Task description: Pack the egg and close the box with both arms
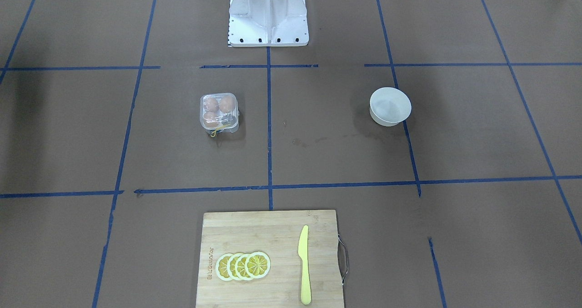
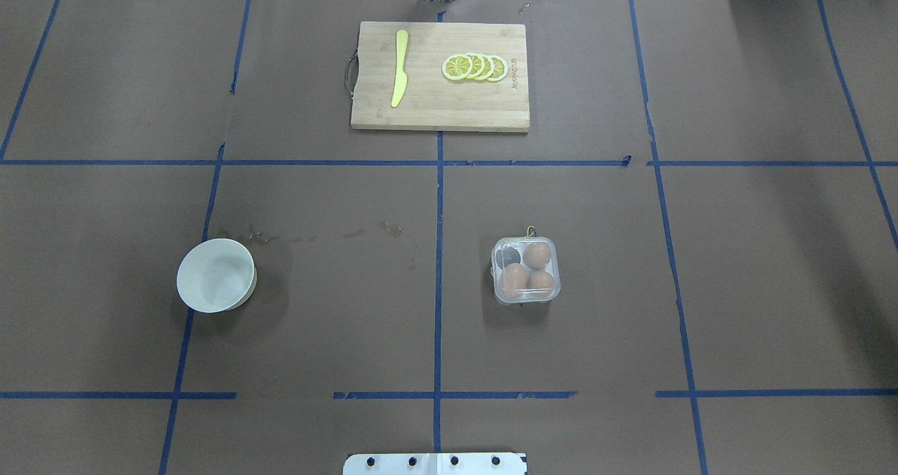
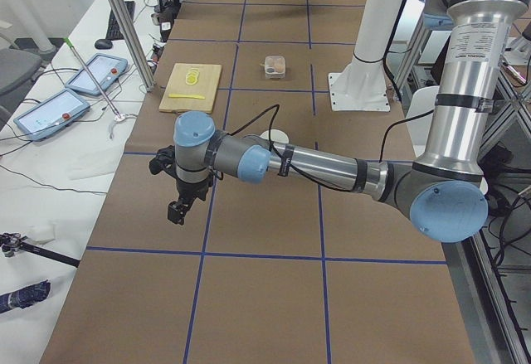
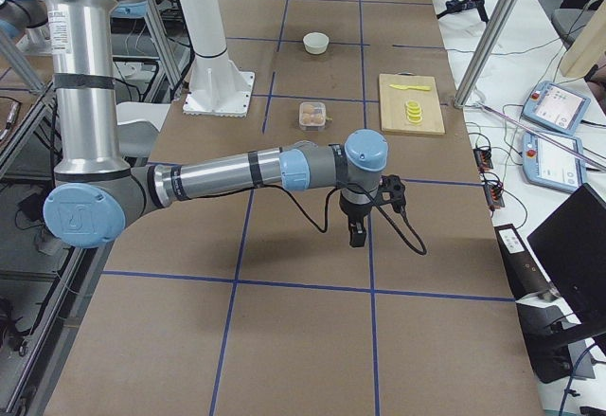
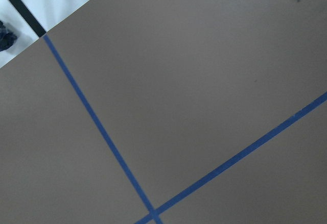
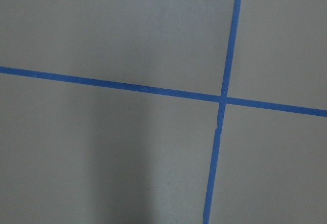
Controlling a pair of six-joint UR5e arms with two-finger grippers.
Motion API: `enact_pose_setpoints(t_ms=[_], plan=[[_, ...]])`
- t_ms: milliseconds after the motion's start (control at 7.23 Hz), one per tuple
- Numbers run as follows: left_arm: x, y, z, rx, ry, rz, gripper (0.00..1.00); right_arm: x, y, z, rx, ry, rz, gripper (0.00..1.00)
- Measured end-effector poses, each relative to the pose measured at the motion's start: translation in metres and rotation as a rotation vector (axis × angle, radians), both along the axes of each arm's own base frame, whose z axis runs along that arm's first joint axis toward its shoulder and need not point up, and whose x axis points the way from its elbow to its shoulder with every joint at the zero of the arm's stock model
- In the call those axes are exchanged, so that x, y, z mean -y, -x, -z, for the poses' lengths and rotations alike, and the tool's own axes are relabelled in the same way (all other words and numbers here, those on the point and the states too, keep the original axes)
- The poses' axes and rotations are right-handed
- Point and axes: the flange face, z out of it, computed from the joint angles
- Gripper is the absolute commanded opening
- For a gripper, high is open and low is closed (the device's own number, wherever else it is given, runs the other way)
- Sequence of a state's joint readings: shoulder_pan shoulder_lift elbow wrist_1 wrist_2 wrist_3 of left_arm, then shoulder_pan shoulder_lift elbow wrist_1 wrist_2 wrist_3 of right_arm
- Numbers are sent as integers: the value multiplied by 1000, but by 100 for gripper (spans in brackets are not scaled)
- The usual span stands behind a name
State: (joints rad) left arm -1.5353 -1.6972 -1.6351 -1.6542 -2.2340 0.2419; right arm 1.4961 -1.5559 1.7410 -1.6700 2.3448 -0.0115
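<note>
My left tool [image 3: 175, 212] hangs fingers-down over the brown desk [image 2: 351, 320], out toward my left end, touching nothing. It shows only from the side, but its fingers are spread wide. Its wrist camera sees desk paper, crossing blue tape lines [image 5: 104, 132], and a white area with dark things past the desk's edge. My right tool [image 4: 357, 237] hangs the same way toward my right end, over bare desk. It grips nothing I can see, and I cannot tell how it is set.

The box [image 2: 526, 270] sits on the desk on my right half, just beyond the middle tape line. It is well apart from both tools, with the right tool farther out toward the desk's end. Three orange-brown eggs [image 2: 537, 254] fill three of its four cells, and the fourth cell looks dark. The clear lid seems to lie down over them, though I cannot tell whether it is latched. A yellow string [image 2: 530, 231] pokes out on the box's far side.

The white bowl [image 2: 216, 278] stands on my left half, level with the box and well apart from it.

Farthest out, a wooden cutting board [image 2: 449, 106] carries a yellow knife [image 2: 399, 68] and overlapping lemon slices [image 2: 476, 67].
</note>
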Motion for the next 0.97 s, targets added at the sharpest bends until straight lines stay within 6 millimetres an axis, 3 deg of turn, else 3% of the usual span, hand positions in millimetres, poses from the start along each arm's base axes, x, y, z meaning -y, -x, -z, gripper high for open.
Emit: enact_pose_setpoints(t_ms=[553,969], plan=[[-10,6,-10,-71,179,12,100,2,-1,-16,-3,23,24,100],[-9,6,-9,-72,201,26,100,4,0,-21,1,32,21,100]])
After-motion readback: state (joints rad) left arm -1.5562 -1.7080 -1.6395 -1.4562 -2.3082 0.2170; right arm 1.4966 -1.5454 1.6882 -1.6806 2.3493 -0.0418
